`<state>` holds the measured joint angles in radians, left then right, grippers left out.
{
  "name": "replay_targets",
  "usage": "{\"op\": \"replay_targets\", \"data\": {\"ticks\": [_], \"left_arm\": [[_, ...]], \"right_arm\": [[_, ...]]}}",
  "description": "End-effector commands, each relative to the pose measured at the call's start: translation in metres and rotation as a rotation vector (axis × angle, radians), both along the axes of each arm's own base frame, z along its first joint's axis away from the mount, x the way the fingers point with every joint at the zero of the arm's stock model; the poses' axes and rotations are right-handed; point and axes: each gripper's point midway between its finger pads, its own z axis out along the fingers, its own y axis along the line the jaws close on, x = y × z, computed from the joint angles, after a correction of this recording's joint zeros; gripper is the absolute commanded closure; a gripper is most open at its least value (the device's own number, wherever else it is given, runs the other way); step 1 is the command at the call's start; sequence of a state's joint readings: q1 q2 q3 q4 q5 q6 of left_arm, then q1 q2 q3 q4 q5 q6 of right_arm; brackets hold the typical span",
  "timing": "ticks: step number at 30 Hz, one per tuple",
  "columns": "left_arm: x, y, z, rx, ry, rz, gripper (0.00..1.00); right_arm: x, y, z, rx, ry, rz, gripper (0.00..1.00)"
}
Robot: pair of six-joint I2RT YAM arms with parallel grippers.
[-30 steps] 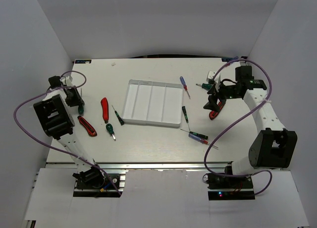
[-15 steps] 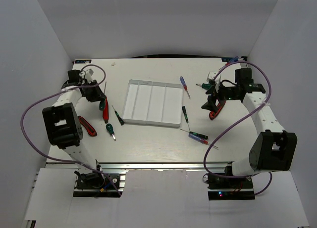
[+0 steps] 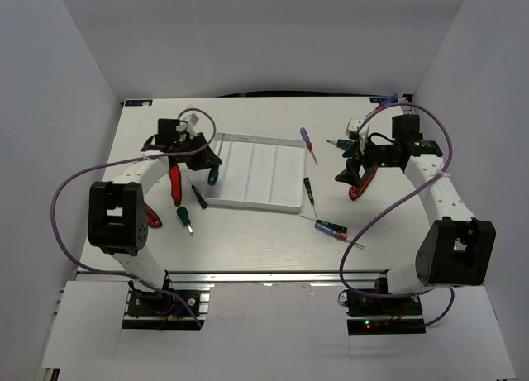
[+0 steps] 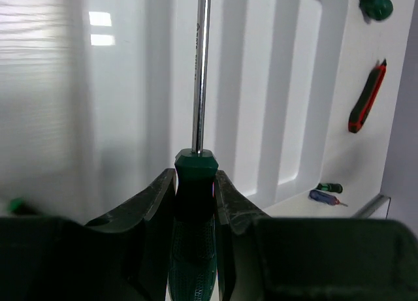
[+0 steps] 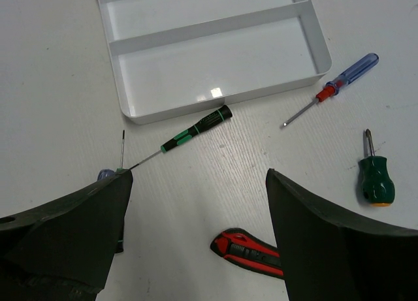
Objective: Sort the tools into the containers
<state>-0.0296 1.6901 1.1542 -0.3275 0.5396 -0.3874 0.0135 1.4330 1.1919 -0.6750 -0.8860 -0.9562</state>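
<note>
Screwdriver [image 3: 213, 174] sits clamped in my left claw [image 4: 194, 183] over the left edge of the tray [image 3: 277, 170], presumably for release; right claw [image 5: 199, 183] stands open.

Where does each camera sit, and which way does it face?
Top external: above and behind the robot, looking down on the table and tray; the left arm and right arm show.
Left wrist: on the left arm, looking along the left gripper, shut on a green screwdriver, over the tray.
Right wrist: on the right arm, looking down at the table past the open right gripper.
All three views share the tray.
</note>
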Motion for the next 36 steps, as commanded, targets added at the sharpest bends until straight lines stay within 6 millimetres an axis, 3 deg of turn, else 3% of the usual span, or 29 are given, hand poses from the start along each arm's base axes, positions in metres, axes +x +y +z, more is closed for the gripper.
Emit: {"op": "replay_targets", "data": {"ticks": [1,4,9,20,31,36], "left_arm": [[0.010,-0.041,0.010,-0.055,-0.040,-0.033,1.00],[0.017,-0.048,-0.004,-0.013,-0.024,-0.022,1.00],[0.026,-0.038,-0.020,0.054,-0.010,0.022,0.99],[0.033,-0.031,0.008,0.087,-0.080,0.041,0.98],[0.043,-0.010,-0.045,0.244,-0.004,0.063,0.95],[0.046,-0.010,-0.051,0.279,-0.001,0.049,0.84]], "right_arm": [[-0.005,0.002,0.006,0.025,-0.017,0.006,0.11],[-0.007,0.002,0.005,0.022,-0.018,0.005,0.11],[-0.010,0.002,0.004,0.024,-0.011,0.004,0.11],[-0.013,0.002,-0.004,0.017,0.002,0.005,0.11],[-0.013,0.001,-0.006,0.017,0.005,0.004,0.11],[-0.014,0.001,-0.007,0.014,0.011,0.002,0.11]]}}
